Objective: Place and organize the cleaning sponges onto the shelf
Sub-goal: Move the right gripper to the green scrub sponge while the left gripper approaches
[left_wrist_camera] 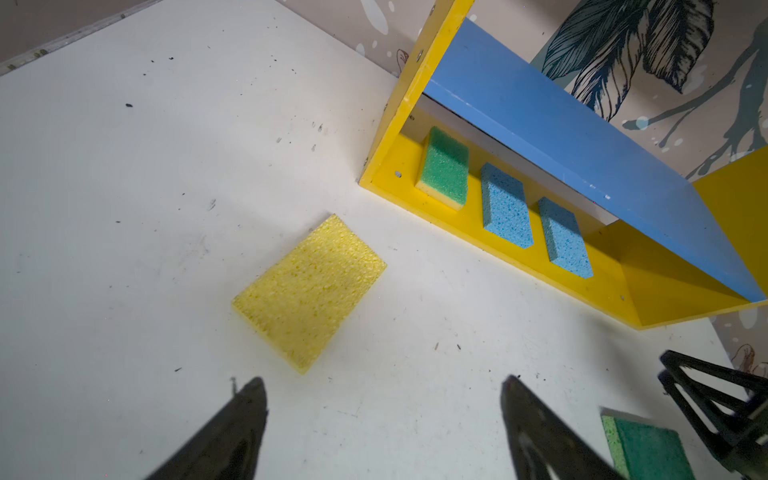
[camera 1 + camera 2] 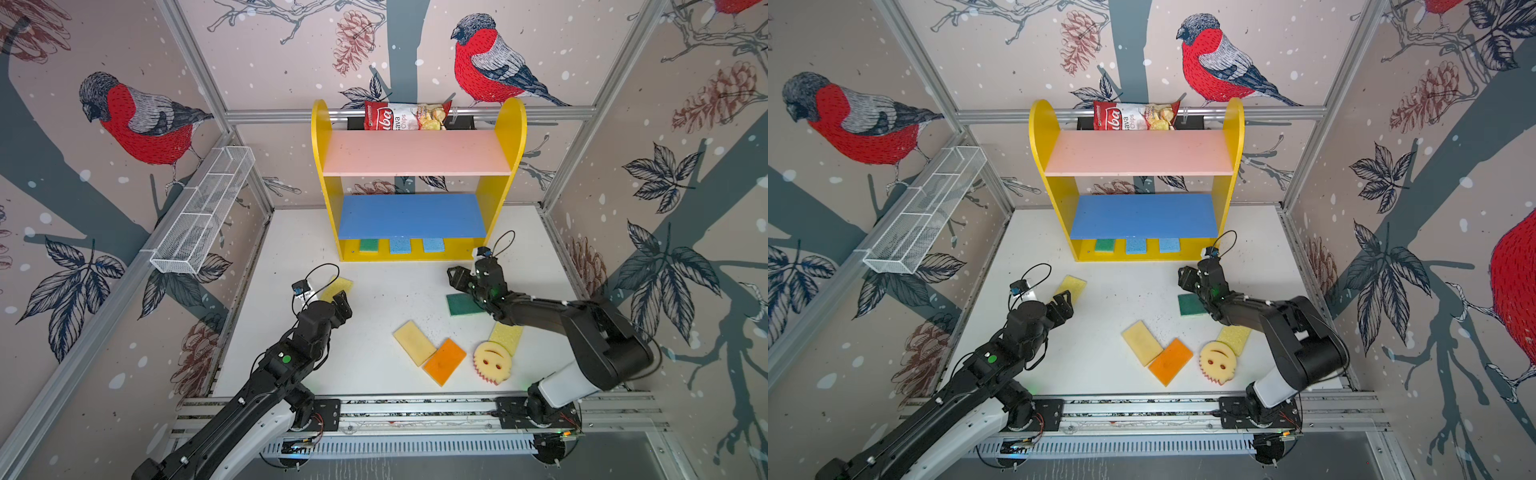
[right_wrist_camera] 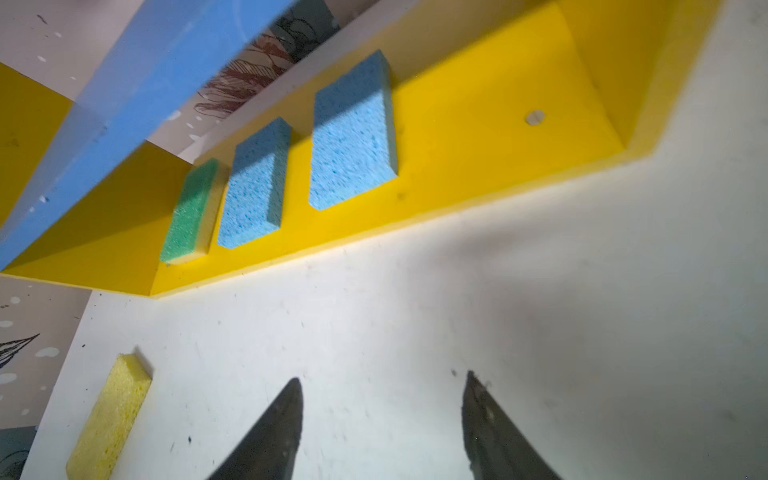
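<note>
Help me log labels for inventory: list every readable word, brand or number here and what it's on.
"uba": chips bag, large white script on red; the start of the word is hidden.
"sava Chips": same bag, beside the script; the start is hidden.
Smaller print on the bag: too blurred to read.
Nothing else readable in any view.

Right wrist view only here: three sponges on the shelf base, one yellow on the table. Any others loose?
Observer: Five more on the table: green sponge by the right end effector, pale sponge, orange sponge, smiley, second yellow sponge partly under the smiley.
Operator: Left end effector?
Observer: Open, holding nothing, just short of the yellow sponge.
Operator: Upper boards?
Observer: Pink board and blue board hold no sponges.
</note>
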